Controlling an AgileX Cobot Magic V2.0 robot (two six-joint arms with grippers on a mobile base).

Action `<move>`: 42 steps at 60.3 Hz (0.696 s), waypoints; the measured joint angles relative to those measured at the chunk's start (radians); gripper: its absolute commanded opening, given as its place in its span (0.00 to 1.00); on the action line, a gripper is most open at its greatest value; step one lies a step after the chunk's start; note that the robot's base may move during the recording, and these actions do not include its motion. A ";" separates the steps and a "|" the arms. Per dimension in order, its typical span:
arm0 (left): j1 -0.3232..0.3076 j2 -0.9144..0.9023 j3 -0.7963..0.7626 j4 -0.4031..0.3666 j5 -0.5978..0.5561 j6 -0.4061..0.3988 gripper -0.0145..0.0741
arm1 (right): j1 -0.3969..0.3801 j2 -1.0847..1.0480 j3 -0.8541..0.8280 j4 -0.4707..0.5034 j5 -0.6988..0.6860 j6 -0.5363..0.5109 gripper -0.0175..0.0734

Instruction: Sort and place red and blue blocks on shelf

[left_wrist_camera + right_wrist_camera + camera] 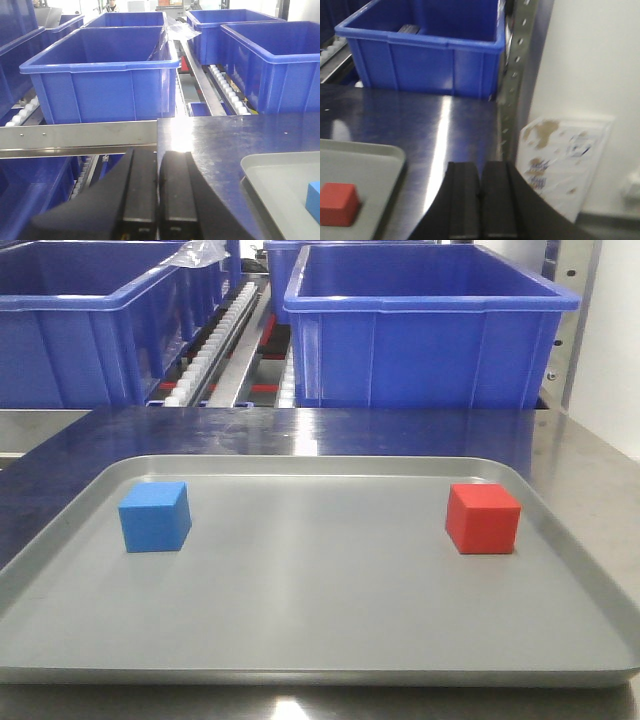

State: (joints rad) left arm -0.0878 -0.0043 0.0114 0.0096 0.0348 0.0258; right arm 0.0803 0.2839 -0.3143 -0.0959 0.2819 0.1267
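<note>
The blue block (pixel 155 516) sits on the left side of a grey tray (pixel 320 670), and the red block (pixel 483 518) sits on its right side. They stand well apart. Neither gripper shows in the front view. My left gripper (pixel 158 156) is shut and empty, hovering left of the tray (pixel 280 172), where a corner of the blue block (pixel 314 198) shows. The shelf rail (pixel 90 136) with its two screws runs just beyond it. My right gripper (pixel 481 167) is shut and empty, right of the tray (pixel 365 160) and the red block (pixel 337 203).
Large blue crates (pixel 420 330) (pixel 90 325) stand behind the tray on roller tracks (pixel 215 350). More crates (pixel 107 72) fill the left wrist view. A perforated steel upright (pixel 515 75), a white wall and a stained paper sheet (pixel 565 150) lie to the right.
</note>
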 measured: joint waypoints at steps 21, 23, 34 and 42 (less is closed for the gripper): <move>0.000 0.000 0.000 0.000 0.000 0.000 0.30 | 0.258 0.499 -0.191 -0.150 0.252 0.466 0.26; 0.000 0.000 0.000 0.000 0.000 0.000 0.30 | 0.278 0.548 -0.208 -0.154 0.275 0.472 0.28; 0.000 0.000 0.000 0.000 0.000 0.000 0.30 | 0.405 0.775 -0.350 -0.168 0.441 0.482 0.57; 0.000 0.000 0.000 0.000 0.000 0.000 0.30 | 0.470 0.916 -0.481 -0.166 0.577 0.484 0.79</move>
State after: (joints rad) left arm -0.0878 -0.0043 0.0114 0.0096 0.0348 0.0258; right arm 0.5505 1.2003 -0.7955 -0.2620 0.8587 0.6110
